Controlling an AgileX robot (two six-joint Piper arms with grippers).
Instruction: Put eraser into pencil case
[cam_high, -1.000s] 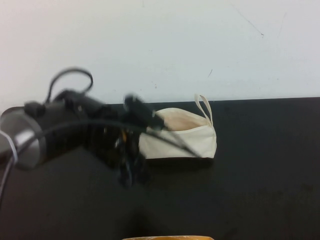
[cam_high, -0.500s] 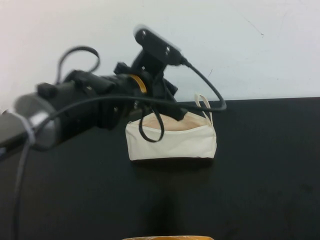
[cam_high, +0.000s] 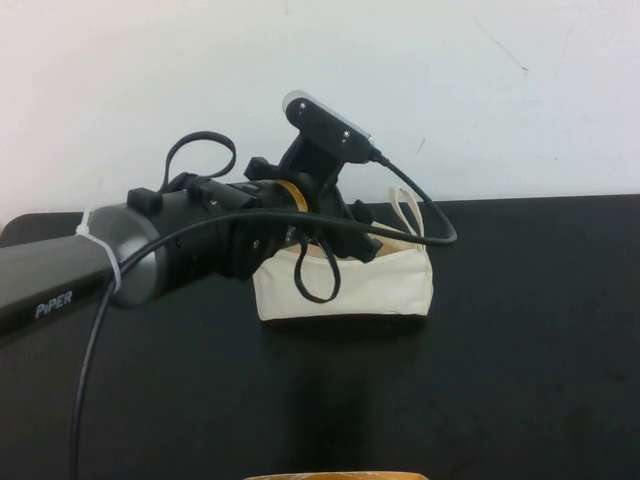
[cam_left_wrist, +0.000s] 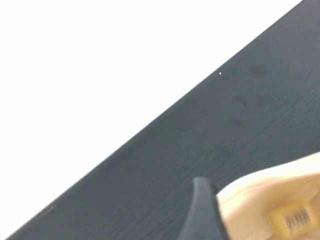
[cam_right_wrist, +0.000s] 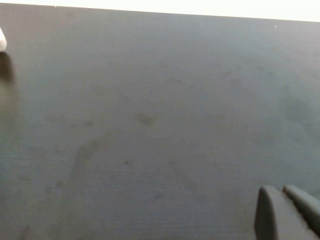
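Eraser (cam_left_wrist: 295, 220) beside left gripper (cam_high: 362, 238) — right gripper (cam_right_wrist: 287, 212) apart.

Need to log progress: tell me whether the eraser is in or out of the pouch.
In: the small tan barcode-labelled eraser lies within the cream fabric pencil case, beside the left pincer at its opening. Right pincer hangs over bare table.

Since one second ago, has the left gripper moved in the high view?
Yes. The left gripper has gone from the table in front of the pencil case's left end up over its open top.
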